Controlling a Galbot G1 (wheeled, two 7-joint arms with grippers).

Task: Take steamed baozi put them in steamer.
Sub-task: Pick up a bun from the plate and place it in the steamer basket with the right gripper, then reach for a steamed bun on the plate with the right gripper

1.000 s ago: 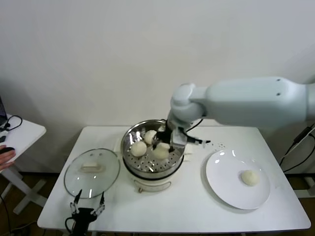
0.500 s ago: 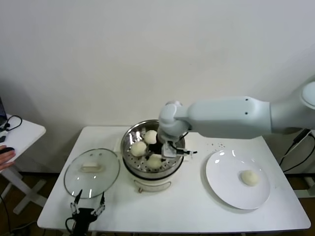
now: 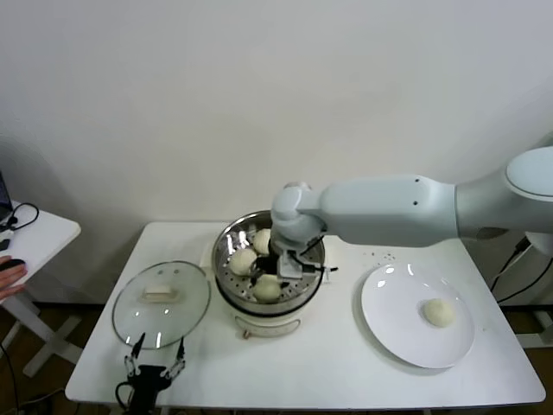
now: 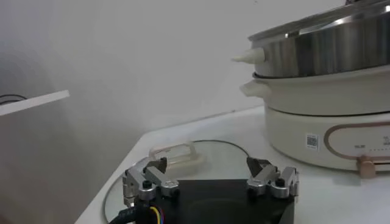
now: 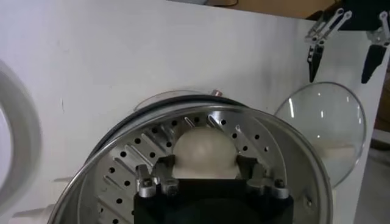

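right gripper [image 3: 278, 270] low inside steamer [image 3: 226, 251], jaws spread either side of a bun [image 5: 204, 152] resting on the perforated floor, likely just let go. two more buns [image 3: 244, 261] alongside; last bun [image 3: 439, 312] waiting on plate [image 3: 389, 328]. left gripper [image 3: 154, 367] parked open near lid [image 3: 162, 304].

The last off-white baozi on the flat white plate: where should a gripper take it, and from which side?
Across the widest part of the round off-white baozi, straight from above. It sits dome-up and alone on the flat white plate, whose low rim blocks nothing; a fairly gentle squeeze seems wise.
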